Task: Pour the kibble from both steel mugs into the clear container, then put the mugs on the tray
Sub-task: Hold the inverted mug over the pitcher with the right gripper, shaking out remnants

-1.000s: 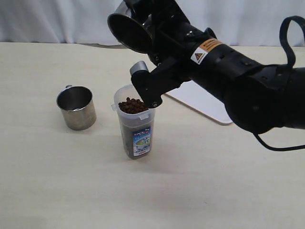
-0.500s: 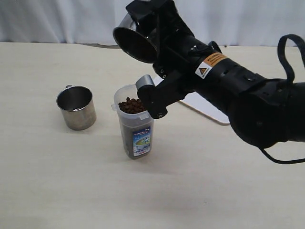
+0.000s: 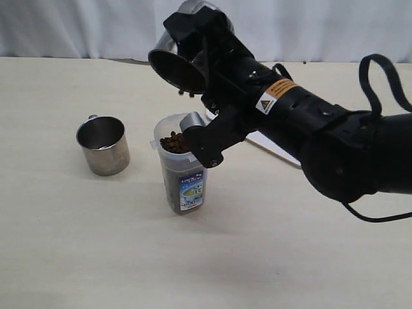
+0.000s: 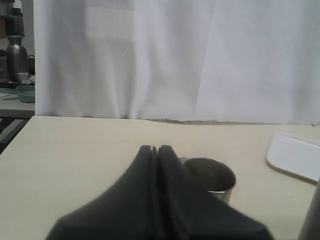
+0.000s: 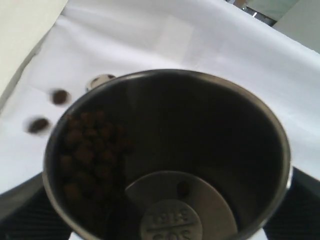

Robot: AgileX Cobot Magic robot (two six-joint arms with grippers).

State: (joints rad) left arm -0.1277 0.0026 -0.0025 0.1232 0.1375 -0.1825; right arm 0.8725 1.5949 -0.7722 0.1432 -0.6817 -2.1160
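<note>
My right gripper (image 3: 188, 40) grips a steel mug (image 3: 177, 61), holding it tipped over the clear container (image 3: 183, 174). A few kibble pellets (image 3: 187, 94) are falling from its rim towards the heap of kibble (image 3: 175, 141) in the container. In the right wrist view, kibble (image 5: 85, 150) lies along the low side of the mug (image 5: 210, 130). The other steel mug (image 3: 103, 145) stands upright on the table to the container's left. My left gripper (image 4: 156, 149) is shut and holds nothing, with that mug (image 4: 210, 177) just beyond it. The white tray (image 3: 267, 145) is mostly hidden behind my right arm.
A white curtain (image 3: 77, 26) hangs along the table's far edge. In the left wrist view, the tray (image 4: 295, 155) lies at the side, and a shelf with a dark bottle (image 4: 16, 52) stands off the table.
The right gripper has tipped the mug further and shifted it slightly over the container. Pellets now fall from its rim. The left gripper and the standing mug have not moved.
</note>
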